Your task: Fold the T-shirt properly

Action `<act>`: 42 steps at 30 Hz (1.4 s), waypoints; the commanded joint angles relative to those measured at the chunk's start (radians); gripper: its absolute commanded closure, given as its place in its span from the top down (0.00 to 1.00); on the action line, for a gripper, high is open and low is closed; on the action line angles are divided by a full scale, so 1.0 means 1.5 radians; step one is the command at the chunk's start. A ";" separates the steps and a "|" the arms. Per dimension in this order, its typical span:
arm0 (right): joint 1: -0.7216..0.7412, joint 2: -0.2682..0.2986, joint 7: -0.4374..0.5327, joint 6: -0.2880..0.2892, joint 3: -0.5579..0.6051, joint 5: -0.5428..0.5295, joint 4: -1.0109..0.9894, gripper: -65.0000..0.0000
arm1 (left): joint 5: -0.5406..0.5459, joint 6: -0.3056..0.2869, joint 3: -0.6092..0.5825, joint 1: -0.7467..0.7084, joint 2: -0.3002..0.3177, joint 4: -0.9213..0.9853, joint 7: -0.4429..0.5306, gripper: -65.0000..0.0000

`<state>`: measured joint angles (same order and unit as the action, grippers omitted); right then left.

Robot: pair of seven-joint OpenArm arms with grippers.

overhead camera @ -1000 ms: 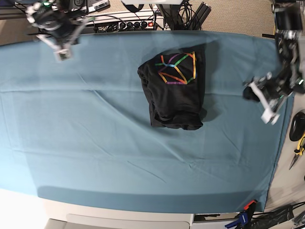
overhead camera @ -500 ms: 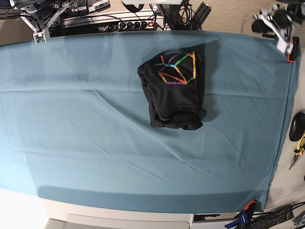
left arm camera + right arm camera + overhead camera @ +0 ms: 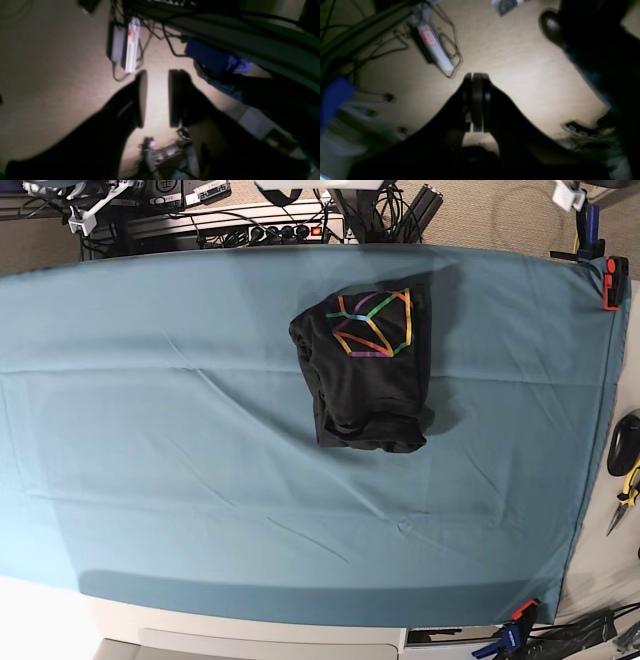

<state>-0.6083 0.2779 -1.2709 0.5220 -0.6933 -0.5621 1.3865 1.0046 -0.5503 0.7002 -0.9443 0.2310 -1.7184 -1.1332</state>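
We judge the fold essentially done. The T-shirt (image 3: 364,367) lies as a compact dark bundle on the teal table cloth (image 3: 180,440), rainbow print facing up at its far end, and neither of our grippers touches it. The bundle's near edge looks rounded and a little bunched rather than crisp, so at most a tidying pass seems left.

Our left gripper (image 3: 157,98) is still moving, off the table, well apart from the shirt, with a narrow clear gap between its fingers and nothing in them; below it we see only floor and cables (image 3: 160,37). Our right gripper (image 3: 476,101) is likewise well away over the floor, its pads pressed together on nothing, with a power strip (image 3: 433,48) beyond its tips.
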 commanded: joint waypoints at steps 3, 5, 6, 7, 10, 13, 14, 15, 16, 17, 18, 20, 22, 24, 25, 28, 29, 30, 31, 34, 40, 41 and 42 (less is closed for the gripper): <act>0.044 0.037 -0.002 -0.002 -0.005 -0.028 -0.110 0.00 | 0.004 -0.022 -0.026 -0.004 0.005 0.072 0.013 0.21; 0.083 0.056 0.005 -0.002 -0.004 -0.048 -0.178 0.00 | -0.016 -0.026 -0.058 0.011 0.005 0.125 0.040 0.21; 0.102 0.064 0.012 -0.002 -0.004 -0.052 -0.206 0.00 | -0.036 -0.026 -0.079 0.019 0.005 0.152 0.058 0.21; 0.120 0.071 0.018 -0.002 -0.004 -0.051 -0.230 0.00 | -0.064 -0.026 -0.103 0.028 0.005 0.180 0.080 0.21; 0.159 0.085 0.035 -0.002 -0.004 -0.051 -0.276 0.00 | -0.166 -0.025 -0.182 0.060 0.005 0.261 0.164 0.21; 0.184 0.092 0.048 -0.001 0.017 -0.046 -0.293 0.00 | -0.268 -0.025 -0.263 0.101 0.005 0.331 0.243 0.21; 0.186 0.094 0.063 -0.001 0.033 -0.036 -0.293 0.00 | -0.303 -0.025 -0.290 0.114 0.005 0.352 0.269 0.21; 0.186 0.097 0.083 0.000 0.052 -0.021 -0.293 0.00 | -0.337 -0.023 -0.317 0.126 0.005 0.370 0.298 0.21; 0.186 0.101 0.106 0.000 0.075 -0.002 -0.293 0.00 | -0.371 -0.014 -0.343 0.138 0.005 0.388 0.328 0.21; 0.186 0.102 0.130 -0.001 0.099 0.023 -0.293 0.00 | -0.406 0.002 -0.367 0.150 0.005 0.404 0.357 0.21; 0.186 0.103 0.154 -0.001 0.124 0.047 -0.293 0.00 | -0.440 0.023 -0.390 0.161 0.004 0.419 0.385 0.21; 0.186 0.102 0.201 -0.001 0.180 0.093 -0.293 0.00 | -0.510 0.080 -0.428 0.183 0.001 0.449 0.433 0.21; 0.185 0.099 0.251 -0.002 0.236 0.140 -0.293 0.00 | -0.570 0.149 -0.458 0.205 -0.003 0.475 0.462 0.21; 0.185 0.097 0.299 -0.003 0.290 0.184 -0.293 0.00 | -0.612 0.221 -0.476 0.226 -0.009 0.499 0.479 0.21; 0.185 0.097 0.319 -0.003 0.317 0.203 -0.293 0.00 | -0.629 0.253 -0.480 0.235 -0.013 0.511 0.491 0.21; 0.185 0.097 0.378 -0.010 0.387 0.241 -0.293 0.00 | -0.643 0.321 -0.482 0.264 -0.022 0.543 0.542 0.21; 0.183 0.095 0.399 -0.027 0.406 0.241 -0.293 0.00 | -0.643 0.334 -0.482 0.274 -0.024 0.553 0.554 0.21; 0.182 0.090 0.415 -0.061 0.421 0.241 -0.296 0.00 | -0.643 0.339 -0.482 0.284 -0.025 0.563 0.563 0.21; 0.182 0.082 0.434 -0.104 0.433 0.237 -0.302 0.00 | -0.643 0.339 -0.482 0.295 -0.025 0.572 0.570 0.21; 0.184 0.044 0.483 -0.238 0.440 0.205 -0.353 0.00 | -0.642 0.338 -0.482 0.330 -0.025 0.602 0.571 0.21; 0.202 -0.034 0.530 -0.257 0.440 0.193 -0.449 0.00 | -0.628 0.337 -0.482 0.388 -0.045 0.664 0.569 0.21; 0.204 -0.047 0.529 -0.257 0.439 0.193 -0.453 0.00 | -0.628 0.337 -0.482 0.396 -0.053 0.673 0.569 0.21; 0.206 -0.059 0.531 -0.259 0.439 0.193 -0.454 0.00 | -0.628 0.337 -0.482 0.403 -0.061 0.683 0.570 0.21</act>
<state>-0.2989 0.1764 -0.4843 0.1337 -0.0315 -0.2718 0.6994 0.0647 -0.0414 -0.0235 -0.3317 0.1394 -0.6891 -0.2790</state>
